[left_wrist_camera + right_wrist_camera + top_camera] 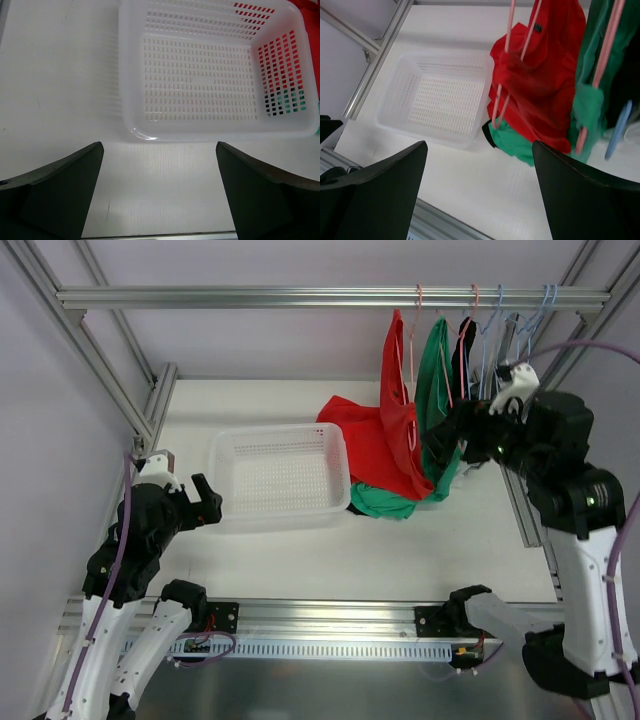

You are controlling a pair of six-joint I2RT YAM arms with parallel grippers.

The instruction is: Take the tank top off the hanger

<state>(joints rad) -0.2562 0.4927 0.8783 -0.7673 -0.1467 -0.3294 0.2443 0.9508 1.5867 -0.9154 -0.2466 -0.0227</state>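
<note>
Barely started, we'd say: the red tank top [385,445] at 1 o'clock hangs on its pink hanger [510,30]. Our left end effector [159,147] and right end effector [479,145] are both spread apart, holding nothing.

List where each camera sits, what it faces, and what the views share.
Top external: fixed above and behind the bases, looking down at the table; both arms show, left gripper by the white basket, right gripper among the hanging clothes.
Left wrist: on the left arm, facing the basket; its open fingers frame the bottom.
Right wrist: on the right arm, facing the red tank top on its pink hanger; its open fingers show below.
Shared: all three show the basket.
</note>
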